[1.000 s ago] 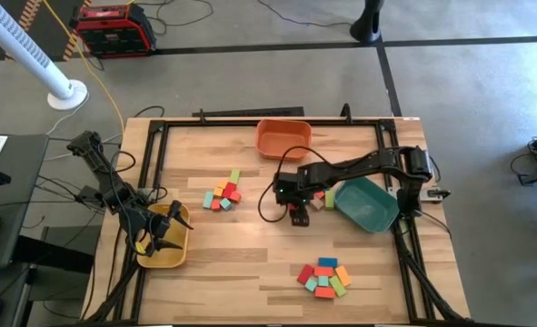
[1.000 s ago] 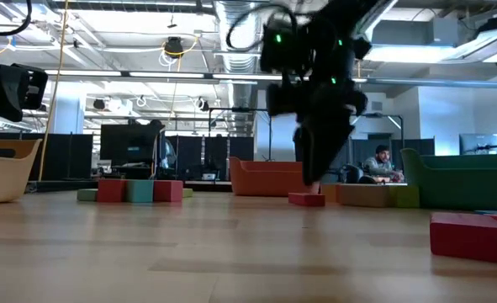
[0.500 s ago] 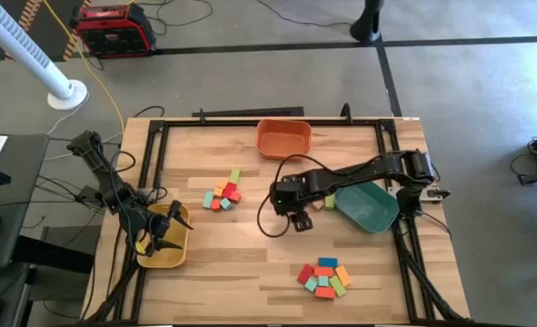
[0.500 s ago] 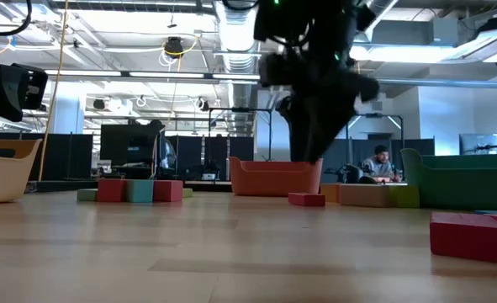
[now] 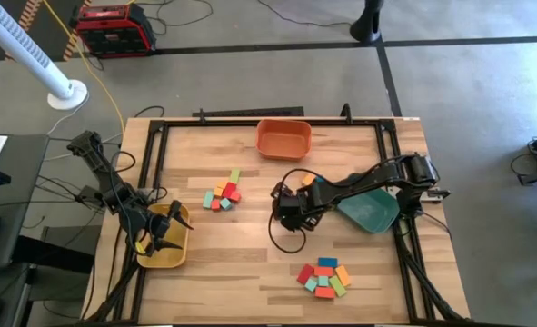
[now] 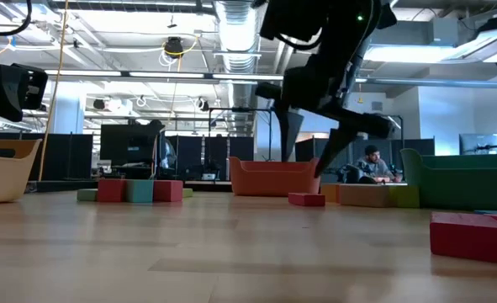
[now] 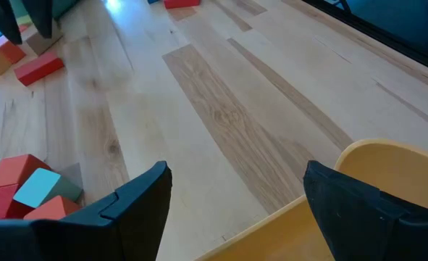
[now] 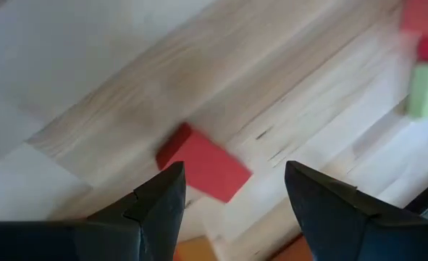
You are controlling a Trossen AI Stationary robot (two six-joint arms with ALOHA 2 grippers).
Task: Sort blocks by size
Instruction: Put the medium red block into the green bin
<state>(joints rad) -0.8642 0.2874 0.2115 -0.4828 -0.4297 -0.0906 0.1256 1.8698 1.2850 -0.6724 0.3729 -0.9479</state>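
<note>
Bright, even overhead light on my feeds, ceiling strip lamps [image 6: 130, 77] glaring behind, pale sheen on the light wooden tabletop [image 7: 221, 109], soft shadows, small red wooden block [image 8: 203, 171] smeared by motion blur.

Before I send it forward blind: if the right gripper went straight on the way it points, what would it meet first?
Likely the red block, which lies on the table right ahead between the open fingers of the right gripper; how far is unclear.

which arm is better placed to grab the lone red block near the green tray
Right. The right gripper hangs open by the red block, which shows between its fingers in the right wrist view. The left gripper waits over the yellow tray.
</note>
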